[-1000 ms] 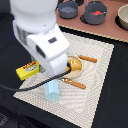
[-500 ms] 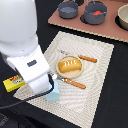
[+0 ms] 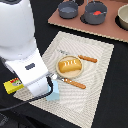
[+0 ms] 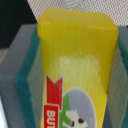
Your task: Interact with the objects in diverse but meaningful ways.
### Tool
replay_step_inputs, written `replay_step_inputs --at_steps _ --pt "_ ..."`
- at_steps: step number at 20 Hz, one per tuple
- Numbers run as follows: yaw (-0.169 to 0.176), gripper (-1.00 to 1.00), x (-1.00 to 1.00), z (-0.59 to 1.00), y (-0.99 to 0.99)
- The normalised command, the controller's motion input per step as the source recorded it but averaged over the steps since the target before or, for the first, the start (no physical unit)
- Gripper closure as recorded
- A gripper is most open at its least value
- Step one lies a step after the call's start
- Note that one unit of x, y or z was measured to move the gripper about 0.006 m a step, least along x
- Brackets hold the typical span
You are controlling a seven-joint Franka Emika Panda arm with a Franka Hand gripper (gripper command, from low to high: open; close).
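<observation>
Yellow packet [image 4: 75,70] fills the wrist view, standing between the two teal-padded fingers [image 4: 31,75] of the gripper [image 3: 20,82], which press against its sides and clamp it. In the exterior view the packet [image 3: 11,86] pokes out under the arm at the near corner of the striped mat [image 3: 100,60]. Just beside it lies the light-blue block [image 3: 54,92]. The bread loaf [image 3: 69,65] sits on the tan plate [image 3: 79,73] mid-mat.
</observation>
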Motion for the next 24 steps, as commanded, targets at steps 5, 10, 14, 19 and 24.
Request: replay_step_inputs --at_steps 5,10,14,19,24 --pt "0.000 1.00 -0.27 -0.42 0.19" --pt "0.000 1.00 -0.30 -0.58 0.11" --pt "0.000 1.00 -0.32 -0.49 0.03" --pt "0.000 1.00 -0.34 -0.48 0.00" --pt "0.000 1.00 -0.42 -0.12 0.00"
